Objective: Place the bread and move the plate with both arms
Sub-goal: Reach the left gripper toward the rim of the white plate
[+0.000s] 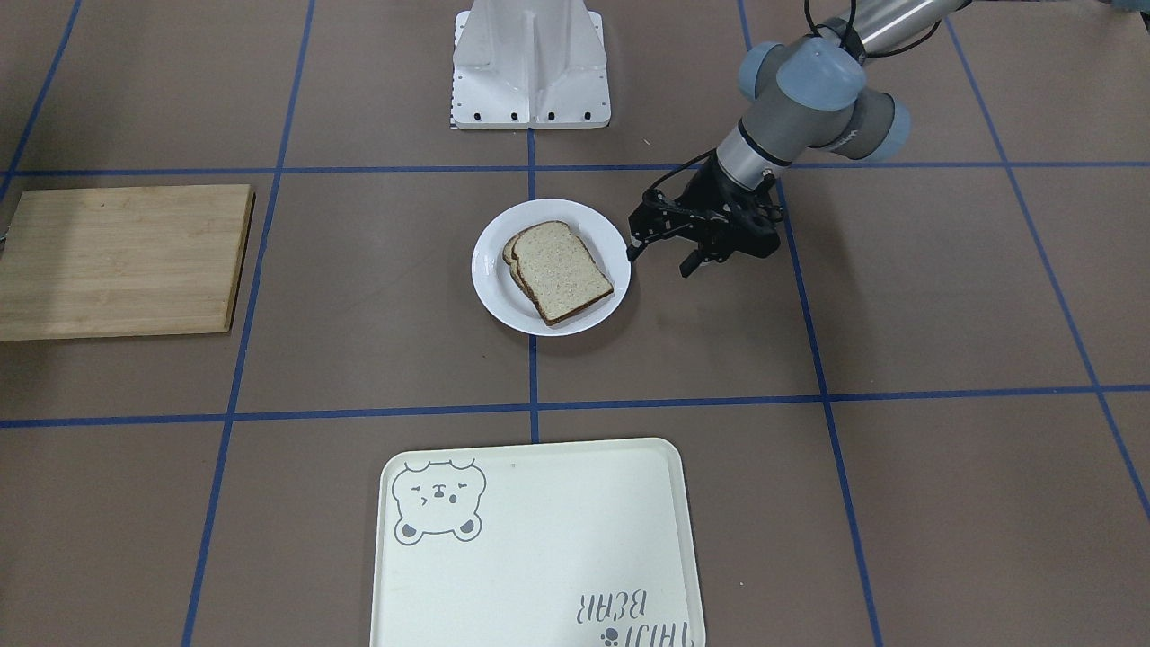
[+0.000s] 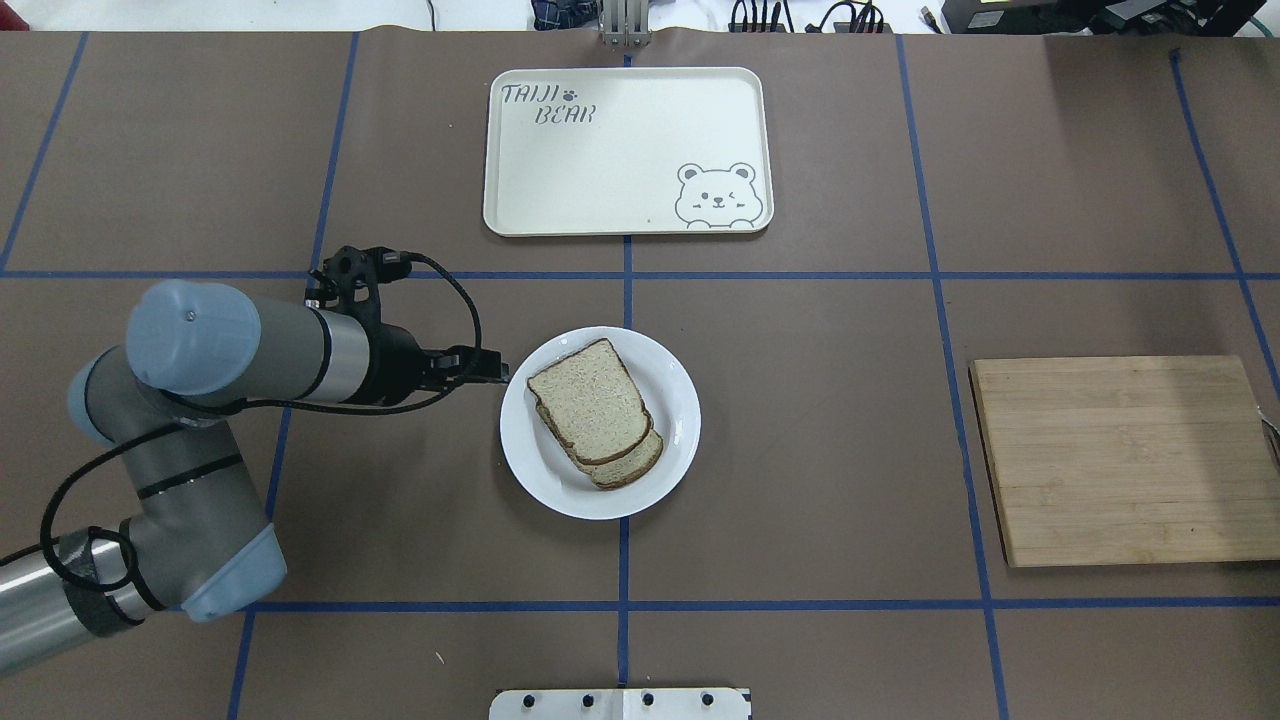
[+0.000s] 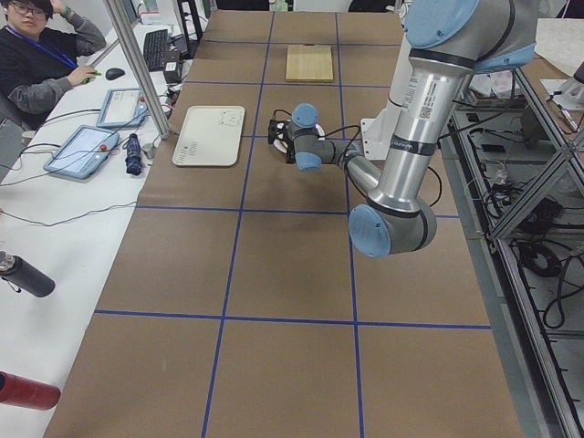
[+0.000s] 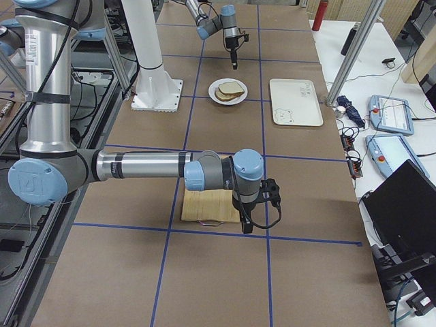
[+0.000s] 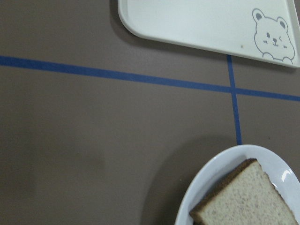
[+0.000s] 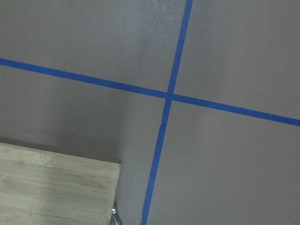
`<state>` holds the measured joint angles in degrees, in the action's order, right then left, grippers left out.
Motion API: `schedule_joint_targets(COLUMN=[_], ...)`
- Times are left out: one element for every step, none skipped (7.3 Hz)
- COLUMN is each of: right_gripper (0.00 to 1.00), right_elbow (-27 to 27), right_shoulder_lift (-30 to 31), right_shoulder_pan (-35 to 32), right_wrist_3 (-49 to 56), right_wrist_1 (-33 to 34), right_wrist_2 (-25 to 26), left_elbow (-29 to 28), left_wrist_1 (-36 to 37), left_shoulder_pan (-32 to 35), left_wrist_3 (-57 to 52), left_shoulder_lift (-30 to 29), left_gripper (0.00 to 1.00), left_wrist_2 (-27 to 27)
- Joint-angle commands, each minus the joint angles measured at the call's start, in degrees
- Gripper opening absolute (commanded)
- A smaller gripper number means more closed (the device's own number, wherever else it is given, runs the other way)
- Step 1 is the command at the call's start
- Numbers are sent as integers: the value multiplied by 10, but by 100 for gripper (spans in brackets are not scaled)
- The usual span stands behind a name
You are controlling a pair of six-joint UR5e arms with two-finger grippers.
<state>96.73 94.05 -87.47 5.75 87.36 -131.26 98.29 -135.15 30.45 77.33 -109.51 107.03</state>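
Now the left gripper [image 2: 495, 368] sits nearest the plate [image 2: 676, 440].
From overhead, the bread [image 2: 590, 400] on the plate lies at its 3 o'clock; its jaws are apart. The right gripper [image 4: 246, 221] is far; open and empty.

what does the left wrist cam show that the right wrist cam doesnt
Only the left wrist view shows a bear-print corner of the tray, part of the plate and a corner of the bread lying on it. Only the right wrist view shows a corner of the wooden board. Both show the brown table with crossing blue tape lines.
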Motion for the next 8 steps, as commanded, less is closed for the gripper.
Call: schedule_joint_targets(right_gripper=[100, 100, 100, 100, 100, 100, 100, 100], right_elbow=[0, 0, -1, -1, -2, -2, -3, -3], right_shoulder_lift=[0, -2, -3, -3, -3, -3, -3, -3], right_shoulder_pan=[-2, -2, -2, -2, -2, -2, -2, -2], right_wrist_3=[7, 6, 6, 6, 5, 5, 5, 5], right_wrist_1=[4, 4, 4, 4, 3, 2, 1, 1], right_wrist_2=[1, 1, 1, 2, 1, 2, 2, 2], left_elbow=[-7, -19, -29, -40, -41, -42, -47, -54], left_wrist_1=[-35, -49, -69, -86, -87, -87, -87, -92], left_shoulder_pan=[-49, -58, -59, -59, -59, -59, -60, -60], left_wrist_3=[11, 12, 12, 12, 12, 12, 12, 12], left_shoulder_lift=[0, -3, -2, -2, 0, -1, -3, -4], left_gripper=[75, 67, 63, 63, 62, 61, 55, 50], left_wrist_2=[-23, -23, -23, -23, -22, -21, -21, -21])
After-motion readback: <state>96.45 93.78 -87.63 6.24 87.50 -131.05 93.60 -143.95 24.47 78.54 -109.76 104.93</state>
